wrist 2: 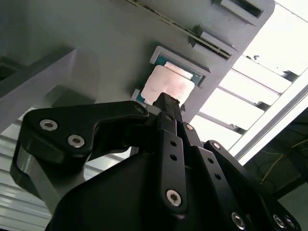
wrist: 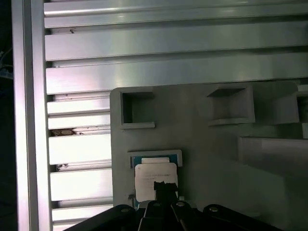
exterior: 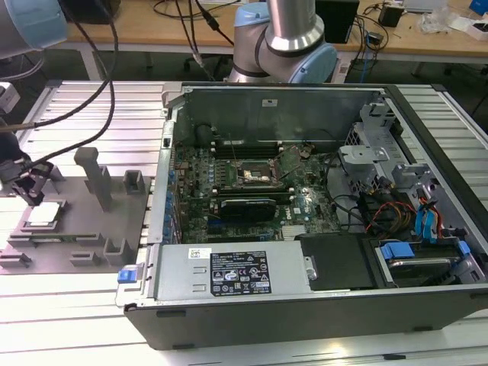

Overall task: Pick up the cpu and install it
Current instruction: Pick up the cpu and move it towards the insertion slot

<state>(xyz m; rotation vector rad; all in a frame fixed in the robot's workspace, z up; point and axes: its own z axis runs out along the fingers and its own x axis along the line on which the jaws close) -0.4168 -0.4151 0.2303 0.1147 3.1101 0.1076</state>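
Lying flat in a shallow pocket, the cpu point(wrist: 154, 172) shows its pale metal top with a thin blue-green edge around it, on a grey plate point(wrist: 216, 163) near that plate's edge. In both wrist views the gripper point(wrist: 165, 186) hangs right over it, its black tip covering the middle of one edge of the chip while the rest of the top stays bare; whether the tip touches the cpu point(wrist 2: 172, 85) cannot be told. The gripper point(wrist 2: 166, 101) reads as pressed together: its links run in to one narrow tip with no gap showing, and nothing is pinched in it. Beside the pocket the plate point(wrist 2: 96, 29) carries other square recesses and raised blocks. In the exterior view the cpu point(exterior: 44, 215) and gripper point(exterior: 34, 191) sit at the far left, on the plate point(exterior: 76, 232), which also bears a tall post point(exterior: 95, 179). The plate rests on a slatted metal table point(exterior: 91, 107). Well apart, toward the exterior view's right, an open case point(exterior: 305, 99) lies on the table with its board exposed and the socket point(exterior: 248, 174) near the board's middle.
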